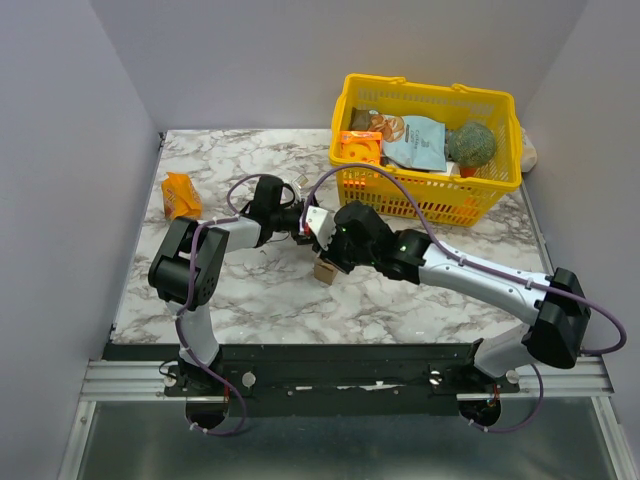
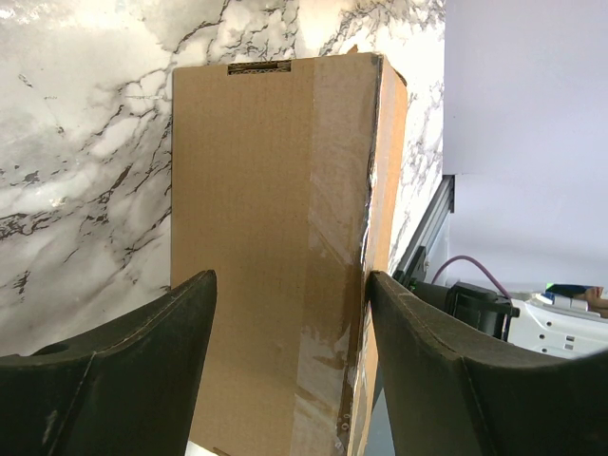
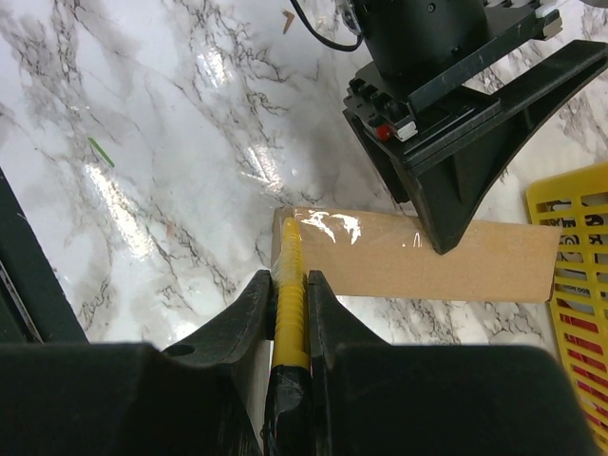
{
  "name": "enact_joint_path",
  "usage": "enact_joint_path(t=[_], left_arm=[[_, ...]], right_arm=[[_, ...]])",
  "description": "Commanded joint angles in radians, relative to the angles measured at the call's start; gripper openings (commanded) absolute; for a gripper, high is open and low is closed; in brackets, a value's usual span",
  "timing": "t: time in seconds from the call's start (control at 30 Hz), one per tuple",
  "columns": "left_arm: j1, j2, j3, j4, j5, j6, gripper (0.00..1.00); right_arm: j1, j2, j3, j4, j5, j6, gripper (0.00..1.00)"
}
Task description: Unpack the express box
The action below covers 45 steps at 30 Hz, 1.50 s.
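The express box (image 2: pixel 275 237) is a plain brown carton with clear tape along one edge, lying on the marble table. My left gripper (image 2: pixel 290 280) is part open around it, one finger on each side. In the right wrist view the express box (image 3: pixel 427 261) lies across the picture with a left finger (image 3: pixel 446 214) pressed on its face. My right gripper (image 3: pixel 290 277) is shut on a yellow ribbed cutter (image 3: pixel 290 304), its tip touching the box's taped left end. From above, both grippers meet mid-table over the express box (image 1: pixel 325 271), which the arms mostly hide.
A yellow mesh basket (image 1: pixel 430 92) full of snack bags and a green ball stands at the back right, and its corner (image 3: pixel 579 285) is close to the box's right end. An orange snack packet (image 1: pixel 180 195) lies at the back left.
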Motion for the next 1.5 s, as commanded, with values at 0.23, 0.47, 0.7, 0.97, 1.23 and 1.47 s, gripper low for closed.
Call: enact_joint_path(t=[0.23, 0.47, 0.7, 0.97, 1.23, 1.47], left_arm=[[-0.006, 0.064, -0.012, -0.113, -0.091, 0.056, 0.73], [-0.004, 0.069, -0.01, -0.116, -0.091, 0.057, 0.73], [-0.004, 0.067, -0.012, -0.121, -0.096, 0.06, 0.73], [-0.004, 0.067, -0.01, -0.122, -0.099, 0.065, 0.73], [-0.004, 0.072, -0.007, -0.122, -0.093, 0.059, 0.73], [-0.004, 0.075, -0.006, -0.121, -0.093, 0.059, 0.73]], right_arm=[[0.006, 0.026, 0.047, 0.004, 0.019, 0.02, 0.0], [0.008, 0.027, 0.113, -0.08, 0.007, 0.037, 0.0], [0.006, 0.055, 0.108, -0.086, 0.006, 0.042, 0.0], [0.006, 0.078, 0.119, -0.094, 0.01, 0.049, 0.0], [0.008, 0.084, 0.124, -0.074, 0.044, 0.048, 0.0], [0.011, 0.078, 0.144, -0.082, 0.053, 0.049, 0.0]])
